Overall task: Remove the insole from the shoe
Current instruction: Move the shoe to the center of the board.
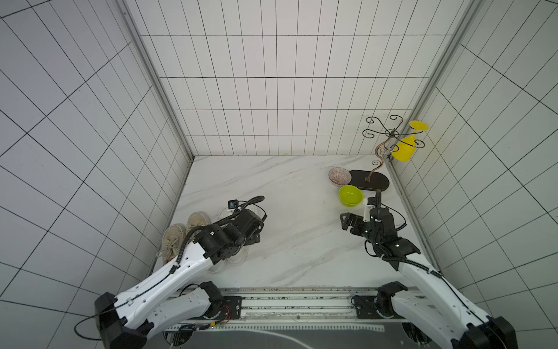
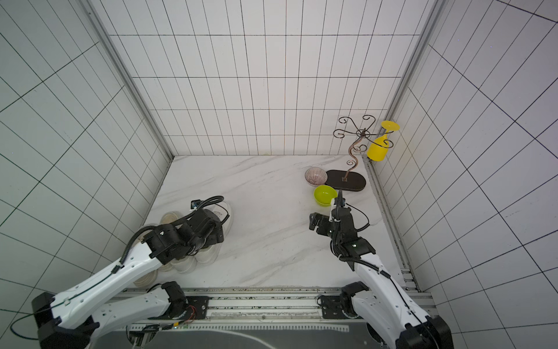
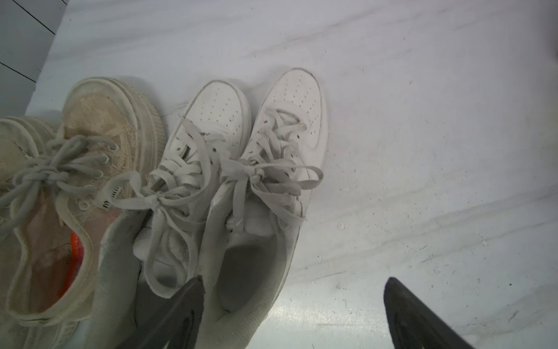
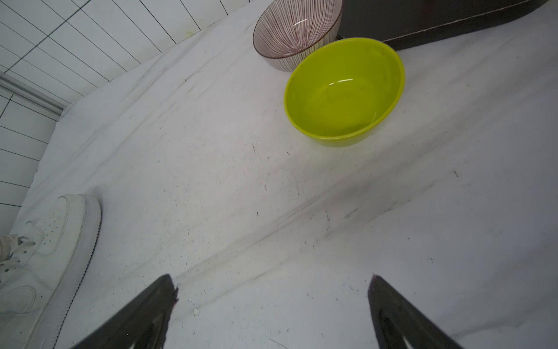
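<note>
Only the left wrist view shows the grey insole (image 3: 247, 272), lying inside the white shoe (image 3: 290, 127) at the desk's (image 1: 287, 241) 8 o'clock; in both top views the left arm (image 1: 181, 266) covers it. The left gripper (image 3: 294, 279) hangs released, one finger either side of that shoe's heel, grasping nothing. The right gripper (image 4: 271, 284) gapes empty over bare desk at 3 o'clock.

There are four shoes: a second white shoe (image 3: 217, 114) and two beige ones (image 1: 174, 238) (image 1: 197, 219). At 2 o'clock stand two bowls, the green bowl (image 1: 350, 195) and the striped bowl (image 1: 339, 176), plus one wire rack (image 1: 368, 179) and one yellow goblet (image 1: 403, 149).

Shoe and insole run from 7 to 1 o'clock, toe toward 1.
</note>
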Tool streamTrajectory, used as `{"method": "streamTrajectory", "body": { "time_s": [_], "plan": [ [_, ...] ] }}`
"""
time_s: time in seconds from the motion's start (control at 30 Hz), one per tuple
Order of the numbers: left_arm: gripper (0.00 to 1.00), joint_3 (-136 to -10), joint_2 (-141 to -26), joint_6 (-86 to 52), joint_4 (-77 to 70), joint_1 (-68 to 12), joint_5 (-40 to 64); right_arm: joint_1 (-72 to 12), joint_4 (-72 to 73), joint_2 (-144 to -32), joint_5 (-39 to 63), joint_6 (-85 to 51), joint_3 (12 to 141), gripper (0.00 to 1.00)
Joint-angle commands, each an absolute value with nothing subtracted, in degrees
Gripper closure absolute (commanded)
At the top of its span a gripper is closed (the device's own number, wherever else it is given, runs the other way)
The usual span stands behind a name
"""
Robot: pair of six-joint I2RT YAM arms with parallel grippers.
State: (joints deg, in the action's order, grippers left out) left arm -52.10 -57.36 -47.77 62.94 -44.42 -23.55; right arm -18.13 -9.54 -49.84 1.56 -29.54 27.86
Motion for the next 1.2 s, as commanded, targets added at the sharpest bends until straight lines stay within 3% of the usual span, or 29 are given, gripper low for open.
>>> {"method": "streamTrajectory", "body": {
  "time_s": [0.0,0.2,0.33,0.7,1.17],
  "plan": [
    [0.1,-49.78,-60.79,-49.4,61.73,-44.72,-20.88,-19.69,-11.27,-50.29,0.42,-29.32,33.91,0.01],
    [0.14,-47.81,-67.95,-47.2,55.03,-44.12,-23.11,-20.95,-10.67,-50.2,-0.15,-29.84,33.86,0.01],
    [0.21,-45.89,-72.3,-42.84,47.93,-38.8,-17.57,-21.4,-11.05,-49.26,-0.85,-30.37,33.16,0.0],
    [0.36,-53.39,-84.77,-36.86,39.96,-38.58,-19.35,-21.62,-12.39,-46.94,-2.66,-30.87,32.26,0.0],
    [0.39,-75.51,-104.56,-34.13,33.95,-43.4,-18.05,-21.61,-9.75,-50.4,-3.51,-30.27,31.54,0.01]
  ]
}}
